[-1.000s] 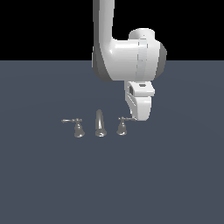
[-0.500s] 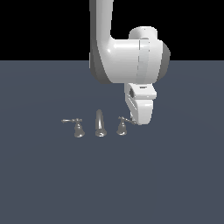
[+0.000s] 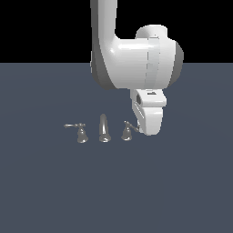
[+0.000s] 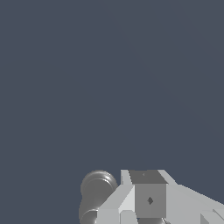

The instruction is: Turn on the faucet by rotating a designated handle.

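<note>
A flat slate-grey table (image 3: 182,191) runs back to a black backdrop, and on it stands only the little chrome faucet (image 3: 104,129): a tall tapered spout in the middle with a bell-based handle on either side. The handle (image 3: 127,131) that matters is the one on the exterior view's right, its thin lever reaching toward the white arm, whose tool (image 3: 146,131) hangs right at the lever's tip, touching or just beside it; I cannot tell which. The other handle (image 3: 80,133) sits apart, lever pointing the opposite way. From the wrist view I see only the tool's blocky body (image 4: 148,197) and a rounded chrome bell (image 4: 97,189) beside it, so whether the tool is parted or closed I cannot tell. I would judge this handle rigid, polished and slippery, fixed at its base and free only to swivel. The bell offers poor purchase; the lever's outer end is the place to push or pinch, where leverage is greatest.
</note>
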You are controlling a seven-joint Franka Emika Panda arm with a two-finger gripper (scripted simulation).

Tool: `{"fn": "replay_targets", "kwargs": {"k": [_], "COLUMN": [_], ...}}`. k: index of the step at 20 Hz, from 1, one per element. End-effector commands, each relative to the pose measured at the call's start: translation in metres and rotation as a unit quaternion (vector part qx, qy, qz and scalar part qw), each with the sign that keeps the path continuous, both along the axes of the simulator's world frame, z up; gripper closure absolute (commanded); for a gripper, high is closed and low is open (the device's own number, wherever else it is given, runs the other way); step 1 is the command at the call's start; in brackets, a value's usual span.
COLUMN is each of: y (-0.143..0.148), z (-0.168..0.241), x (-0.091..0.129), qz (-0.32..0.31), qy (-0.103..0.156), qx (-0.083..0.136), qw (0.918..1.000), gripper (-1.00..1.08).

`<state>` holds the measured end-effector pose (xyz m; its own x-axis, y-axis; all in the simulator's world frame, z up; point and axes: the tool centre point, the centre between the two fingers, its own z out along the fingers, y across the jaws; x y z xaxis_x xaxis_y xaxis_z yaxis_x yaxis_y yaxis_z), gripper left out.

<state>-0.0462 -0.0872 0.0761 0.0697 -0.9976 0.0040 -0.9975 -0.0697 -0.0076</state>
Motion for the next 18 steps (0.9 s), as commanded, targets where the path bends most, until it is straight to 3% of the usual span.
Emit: {"fn": "replay_targets", "kwargs": {"k": [1,8,9,18], "y": [0.015,0.036,0.014,0.074], "z": [0.000,0.001,0.000,0.001], "x": [-0.006,-0.023,-0.021,-0.013], "qz": [0.006,0.007,-0.012,0.005], "qy": [0.001,0.004,0.003,0.004], "qx": [0.001,0.002,-0.001,0.001], "qw": [1.0000,1.0000,0.9999,1.0000], "gripper": [1.08,1.08,1.08,1.08]}}
